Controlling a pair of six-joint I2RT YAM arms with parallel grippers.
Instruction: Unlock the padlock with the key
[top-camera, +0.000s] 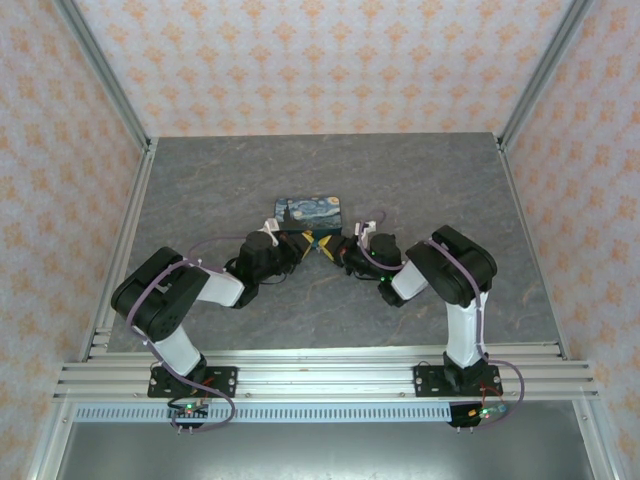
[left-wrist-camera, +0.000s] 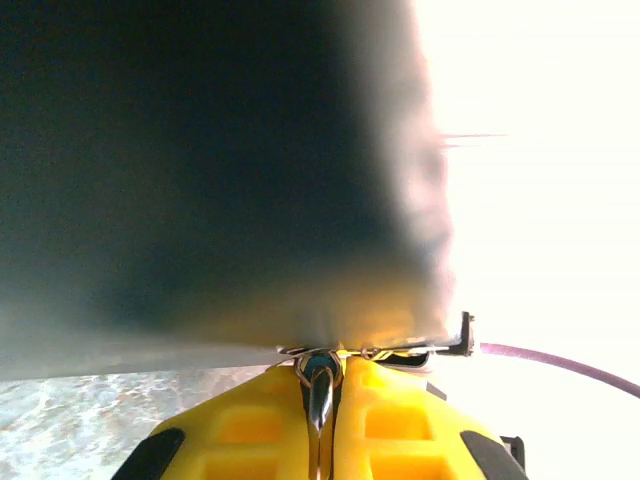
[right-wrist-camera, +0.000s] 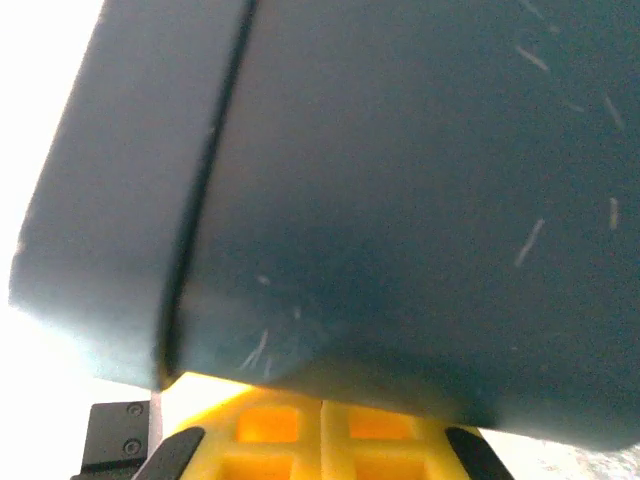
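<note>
Close ahead of the left tool (left-wrist-camera: 321, 362), clenched on a thin metal piece (left-wrist-camera: 318, 385), looms the box (right-wrist-camera: 400, 180). The right tool (right-wrist-camera: 322, 418) is also clenched, its tips hidden by the box.

Looks down on a grey, stone-patterned table top (top-camera: 200, 190) inside walls of pale paper with orange motifs (top-camera: 300, 60). Finds a small flat rectangular box painted in blue and yellow swirls (top-camera: 308, 211) lying near the middle. Sees the black-and-white left arm (top-camera: 170, 300) and right arm (top-camera: 455, 275) bent inward from silver aluminium rails (top-camera: 320, 372) at the near edge. Places the yellow-fingered left gripper (top-camera: 303, 243) and right gripper (top-camera: 335, 250) tips close together, just in front of the box's near side. Cannot read jaw stance at this size. Notes purple cables (top-camera: 215, 243) looped along both arms.
</note>
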